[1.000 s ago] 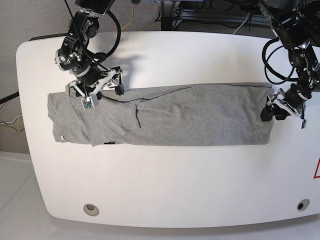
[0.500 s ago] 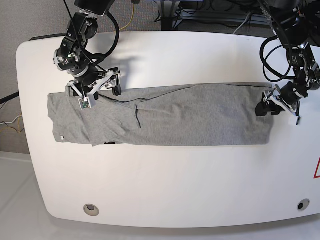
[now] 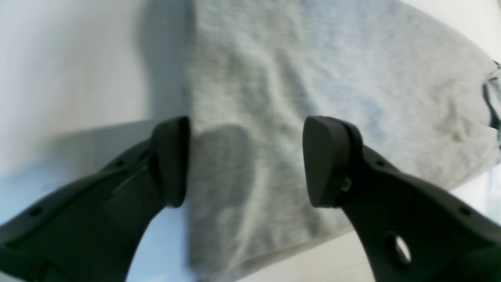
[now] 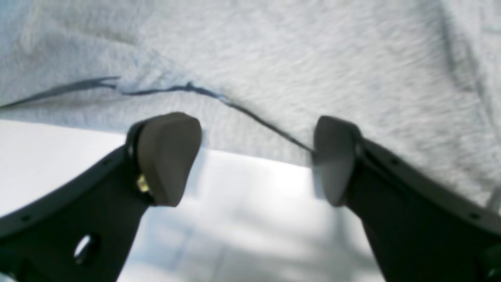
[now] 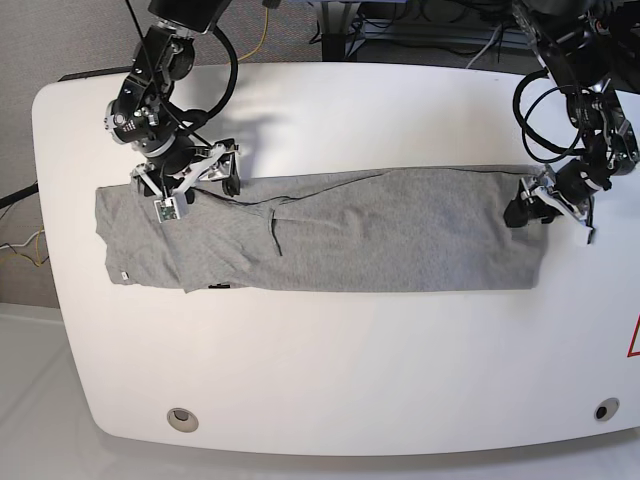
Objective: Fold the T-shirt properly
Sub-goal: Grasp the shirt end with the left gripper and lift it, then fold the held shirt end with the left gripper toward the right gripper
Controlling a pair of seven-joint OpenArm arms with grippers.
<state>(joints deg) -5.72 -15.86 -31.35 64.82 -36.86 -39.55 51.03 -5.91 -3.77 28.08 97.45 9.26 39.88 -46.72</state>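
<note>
T-shirt (image 5: 350, 235) lies stretched across the table (image 5: 330, 370); left gripper (image 5: 527, 203) and right gripper (image 5: 205, 178) sit at opposite ends, probably just above it.

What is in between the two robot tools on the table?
In the base view, the grey T-shirt stretches across the table between the right tool and the left tool. Nothing else lies there.

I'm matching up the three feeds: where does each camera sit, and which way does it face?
Base: high over the white table, looking down; both arms show, with the T-shirt laid flat.
Left wrist: on the left arm, looking past the open left gripper at the T-shirt's edge.
Right wrist: likewise past the open right gripper.
All three share the T-shirt.
</note>
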